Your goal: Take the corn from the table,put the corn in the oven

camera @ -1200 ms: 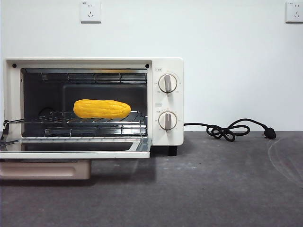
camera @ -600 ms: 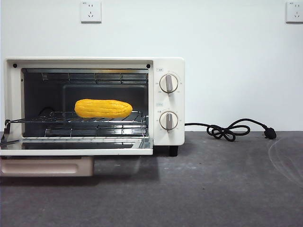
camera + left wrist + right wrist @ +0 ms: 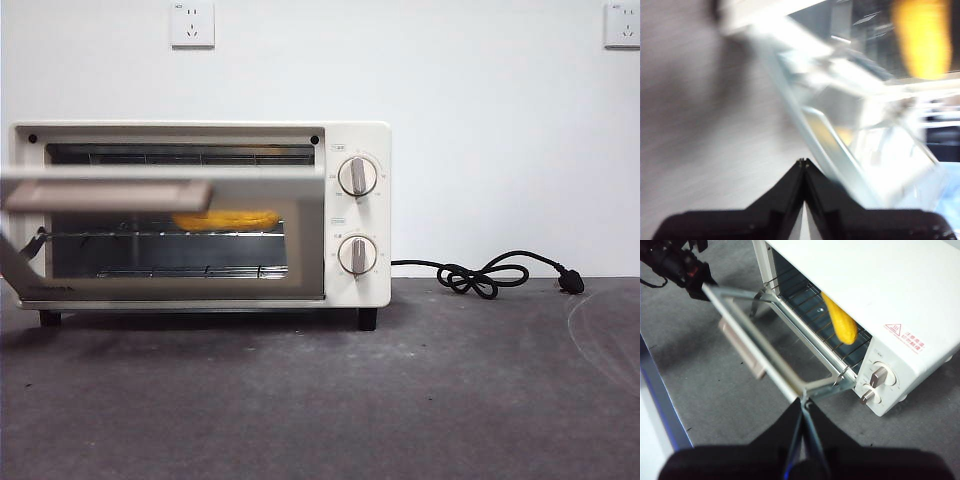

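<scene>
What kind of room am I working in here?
Probably a lab test bench, not a kitchen: the oven sits on a bare grey table against a plain white wall with sockets, its plug lying unplugged.

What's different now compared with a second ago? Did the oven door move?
Yes. The oven's door, flat open a second ago, has swung up and is now half closed, its handle raised. The left gripper, jaws shut, is at the door's edge. The corn stays on the rack; the knobs and cord have not moved.

Closed left tool (image 3: 803, 162) beside blurred oven (image 3: 840, 95) door.
</scene>
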Available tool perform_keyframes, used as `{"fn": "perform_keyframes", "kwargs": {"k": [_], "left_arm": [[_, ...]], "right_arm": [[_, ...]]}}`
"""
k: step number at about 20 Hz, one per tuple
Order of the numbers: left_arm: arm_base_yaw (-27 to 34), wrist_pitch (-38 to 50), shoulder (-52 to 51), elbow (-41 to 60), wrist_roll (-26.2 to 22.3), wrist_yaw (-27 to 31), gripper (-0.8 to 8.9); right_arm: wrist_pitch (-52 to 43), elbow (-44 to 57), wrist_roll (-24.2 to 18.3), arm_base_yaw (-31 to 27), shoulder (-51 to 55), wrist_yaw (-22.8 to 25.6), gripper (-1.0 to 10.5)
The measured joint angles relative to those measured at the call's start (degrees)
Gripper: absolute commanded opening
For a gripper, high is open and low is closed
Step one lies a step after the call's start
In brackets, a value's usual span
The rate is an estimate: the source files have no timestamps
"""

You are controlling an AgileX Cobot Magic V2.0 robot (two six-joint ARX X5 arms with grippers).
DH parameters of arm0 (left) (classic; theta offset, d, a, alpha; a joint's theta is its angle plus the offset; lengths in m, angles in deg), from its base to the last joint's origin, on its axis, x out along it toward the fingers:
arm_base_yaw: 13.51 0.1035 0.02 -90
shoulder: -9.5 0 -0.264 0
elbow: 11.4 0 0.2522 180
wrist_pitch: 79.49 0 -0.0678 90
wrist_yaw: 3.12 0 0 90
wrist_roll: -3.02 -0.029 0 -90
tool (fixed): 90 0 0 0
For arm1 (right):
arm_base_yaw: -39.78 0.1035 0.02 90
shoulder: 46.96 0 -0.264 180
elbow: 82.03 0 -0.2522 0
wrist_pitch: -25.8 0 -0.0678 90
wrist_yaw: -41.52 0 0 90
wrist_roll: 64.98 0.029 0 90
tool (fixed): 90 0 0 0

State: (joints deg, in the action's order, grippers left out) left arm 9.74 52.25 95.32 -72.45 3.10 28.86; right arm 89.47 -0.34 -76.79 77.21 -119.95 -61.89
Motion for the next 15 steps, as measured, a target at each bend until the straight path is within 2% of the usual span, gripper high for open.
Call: {"fn": "perform_keyframes", "kwargs": {"k": [3,8,12,15], "left_arm": [[-0.15,4.81,-2.71,0.0,3.5,-3.26,-0.08],[0.0,12.66,-8.04,0.0,10.49,-3.56,-0.09],[0.44,23.8,-13.73,0.0,18.88,-0.76,-0.08],[0.44,26.32,-16.98,0.0,22.58,0.83,-0.09]], "right_arm": [[0.0,0.02,0.0,0.0,0.0,0.0,-0.2],[0.0,0.0,0.02,0.0,0.0,0.0,-0.2],[0.0,0.0,0.02,0.0,0.0,0.02,-0.2],[0.0,0.02,0.0,0.0,0.0,0.0,-0.2]]}}
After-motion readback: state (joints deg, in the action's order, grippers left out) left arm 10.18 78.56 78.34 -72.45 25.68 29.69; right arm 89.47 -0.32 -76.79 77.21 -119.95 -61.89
